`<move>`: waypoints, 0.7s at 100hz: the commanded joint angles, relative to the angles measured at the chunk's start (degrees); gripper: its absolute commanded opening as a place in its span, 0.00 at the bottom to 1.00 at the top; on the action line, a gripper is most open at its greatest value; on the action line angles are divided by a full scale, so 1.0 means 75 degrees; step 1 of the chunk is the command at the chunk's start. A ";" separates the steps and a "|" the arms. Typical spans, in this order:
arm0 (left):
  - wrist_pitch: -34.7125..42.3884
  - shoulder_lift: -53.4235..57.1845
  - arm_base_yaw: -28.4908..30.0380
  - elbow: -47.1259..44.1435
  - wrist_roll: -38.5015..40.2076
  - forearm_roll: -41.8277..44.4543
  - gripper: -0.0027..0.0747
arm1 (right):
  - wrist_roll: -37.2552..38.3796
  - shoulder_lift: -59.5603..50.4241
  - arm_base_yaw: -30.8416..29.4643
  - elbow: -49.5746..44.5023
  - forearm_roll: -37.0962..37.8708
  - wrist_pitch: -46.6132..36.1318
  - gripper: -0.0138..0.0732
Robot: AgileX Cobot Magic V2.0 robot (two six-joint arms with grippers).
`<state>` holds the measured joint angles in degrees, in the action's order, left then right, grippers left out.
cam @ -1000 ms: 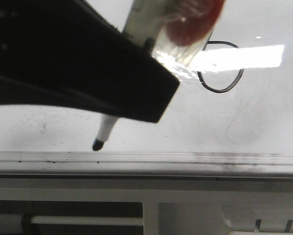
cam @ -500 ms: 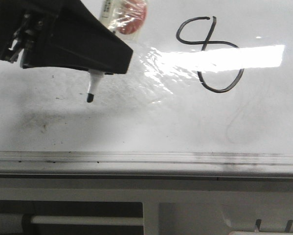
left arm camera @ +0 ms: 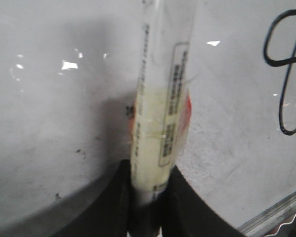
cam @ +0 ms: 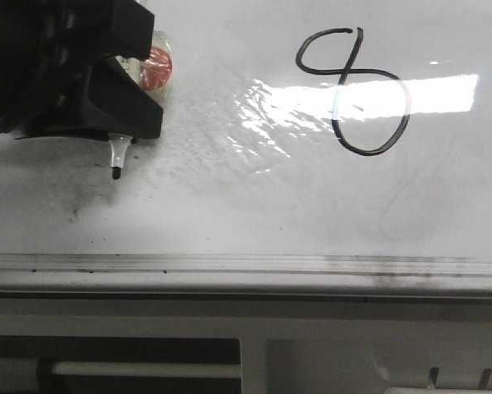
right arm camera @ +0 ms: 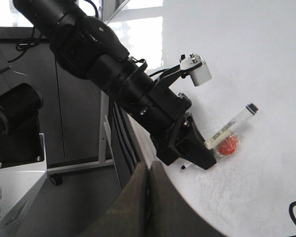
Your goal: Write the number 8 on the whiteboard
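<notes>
A black hand-drawn number 8 (cam: 356,90) stands on the whiteboard (cam: 254,205) at the upper right of the front view. Part of it shows in the left wrist view (left arm camera: 286,74). My left gripper (cam: 106,115) is shut on a white marker (left arm camera: 160,118) with tape and a red tag (cam: 155,67). The marker's black tip (cam: 116,171) points down just above the board, far left of the 8. The right wrist view shows the left arm (right arm camera: 138,94) and the marker (right arm camera: 232,126). My right gripper (right arm camera: 148,170) is shut and empty, off the board's edge.
A grey metal edge rail (cam: 246,267) runs along the board's near side. A bright glare patch (cam: 393,94) crosses the 8. A faint erased curve (cam: 397,205) lies below the 8. Grey smudges mark the board at the left.
My left gripper has moved left and away from the 8 with the marker. The whole figure is uncovered now.
</notes>
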<state>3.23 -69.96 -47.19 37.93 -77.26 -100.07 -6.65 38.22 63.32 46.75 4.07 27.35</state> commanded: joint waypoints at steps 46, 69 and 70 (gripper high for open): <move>0.0880 -0.0182 -0.0041 0.0286 0.0056 -0.0222 0.14 | 0.0358 -0.0029 -0.0021 0.0272 0.0101 -0.0572 0.09; 0.0880 -0.0182 -0.0041 0.0399 0.0056 -0.0339 0.50 | 0.0368 -0.0029 -0.0021 0.0272 0.0010 -0.0664 0.09; 0.0880 -0.0182 -0.0041 0.0399 0.0056 -0.0339 0.50 | 0.0368 -0.0029 -0.0021 0.0272 -0.0003 -0.0659 0.09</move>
<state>5.04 -71.13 -47.87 39.25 -77.16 -102.60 -4.16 38.22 63.32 46.75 4.07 27.24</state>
